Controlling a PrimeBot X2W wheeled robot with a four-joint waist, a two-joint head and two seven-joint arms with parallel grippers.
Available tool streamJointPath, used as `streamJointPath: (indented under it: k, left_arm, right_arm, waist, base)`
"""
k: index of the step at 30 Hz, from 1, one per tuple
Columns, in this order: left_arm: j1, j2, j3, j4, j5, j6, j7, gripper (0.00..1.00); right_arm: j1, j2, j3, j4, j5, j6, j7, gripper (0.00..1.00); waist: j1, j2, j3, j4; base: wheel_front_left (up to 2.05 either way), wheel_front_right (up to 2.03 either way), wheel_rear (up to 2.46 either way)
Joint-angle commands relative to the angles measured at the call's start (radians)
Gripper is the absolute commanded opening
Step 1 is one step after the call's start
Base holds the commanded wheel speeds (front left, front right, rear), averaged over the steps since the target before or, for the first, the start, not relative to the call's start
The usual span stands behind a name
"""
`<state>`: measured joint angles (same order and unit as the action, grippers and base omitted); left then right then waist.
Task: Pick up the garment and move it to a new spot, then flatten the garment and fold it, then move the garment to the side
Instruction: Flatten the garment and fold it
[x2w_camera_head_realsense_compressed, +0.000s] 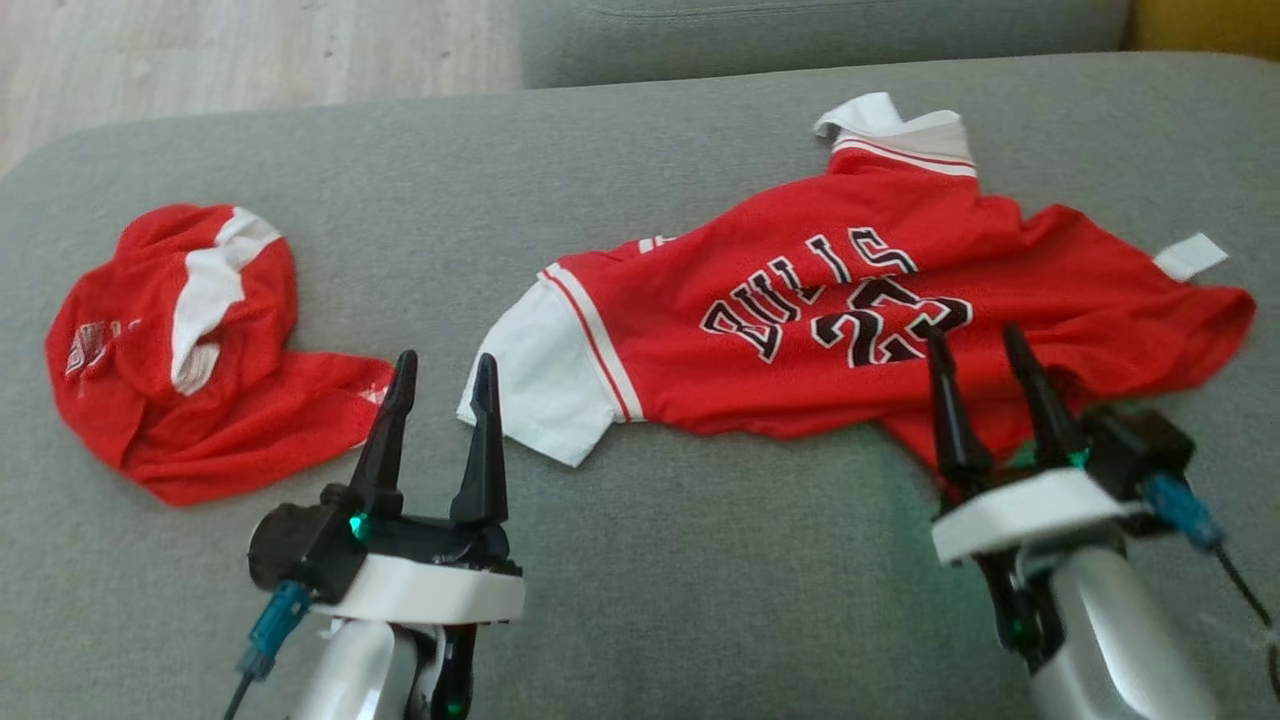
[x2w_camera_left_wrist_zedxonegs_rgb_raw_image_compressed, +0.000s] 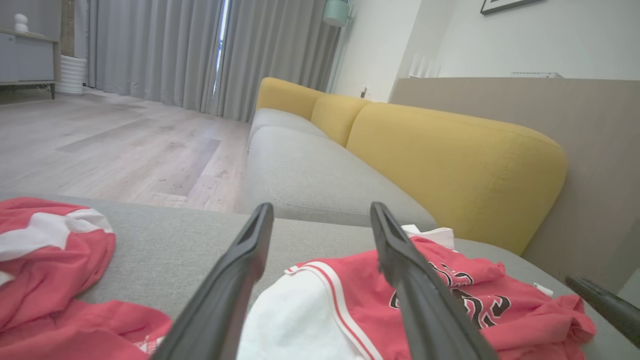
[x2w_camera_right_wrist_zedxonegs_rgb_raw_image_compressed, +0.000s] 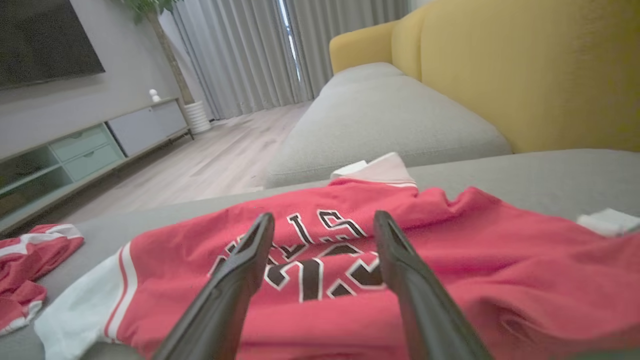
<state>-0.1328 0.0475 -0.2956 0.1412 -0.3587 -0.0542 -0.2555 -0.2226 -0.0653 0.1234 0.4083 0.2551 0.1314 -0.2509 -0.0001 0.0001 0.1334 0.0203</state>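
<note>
Plainly, left pincer (x2w_camera_head_realsense_compressed: 446, 358) and right pincer (x2w_camera_head_realsense_compressed: 973, 333) gape empty by the red jersey (x2w_camera_head_realsense_compressed: 720, 270) lettered BULLS 23.

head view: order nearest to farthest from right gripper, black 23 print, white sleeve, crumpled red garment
1. black 23 print, at the right gripper
2. white fabric sleeve, left end of red jersey
3. crumpled red-and-white garment, far left

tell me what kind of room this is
Most likely a home living room: a grey sofa with yellow back cushions, what looks like a dark television above a low cabinet, and long grey curtains reaching a wood floor.
</note>
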Motion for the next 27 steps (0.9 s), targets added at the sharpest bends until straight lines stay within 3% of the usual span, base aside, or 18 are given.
streamJointPath:
  k: [1,7,15,20,27]
  left_arm:
    - [-0.012,0.003,0.028,-0.032,0.013,-0.003,-0.006,1.0]
    - [-0.024,0.003,0.012,-0.033,0.013,-0.009,-0.006,1.0]
    - [-0.057,0.003,-0.023,-0.034,-0.002,-0.008,-0.006,1.0]
    - [-0.082,0.003,-0.055,-0.033,-0.02,-0.004,-0.006,1.0]
    - [-0.112,0.003,-0.107,-0.032,-0.045,0.005,-0.006,1.0]
  right_arm:
    - [-0.023,0.008,0.011,-0.051,-0.014,-0.001,-0.011,1.0]
    - [-0.023,0.014,-0.025,-0.11,-0.045,-0.001,-0.002,1.0]
    - [-0.172,0.014,-0.083,-0.114,-0.157,-0.001,0.1,1.0]
    - [-0.335,-0.01,-0.161,0.002,-0.249,-0.001,0.249,1.0]
    - [-0.556,-0.042,-0.339,0.261,-0.329,-0.001,0.438,1.0]
  waist:
    - [0.0001,-0.0001,0.0,-0.004]
    - [0.0001,-0.0001,0.024,0.011]
    - [0.0001,-0.0001,0.09,0.085]
    - [0.0001,-0.0001,0.14,0.153]
    - [0.0001,-0.0001,0.19,0.249]
  base:
    - [0.0,0.0,0.0]
    - [0.0,0.0,0.0]
    - [0.0,0.0,0.0]
    - [0.0,0.0,0.0]
    - [0.0,0.0,0.0]
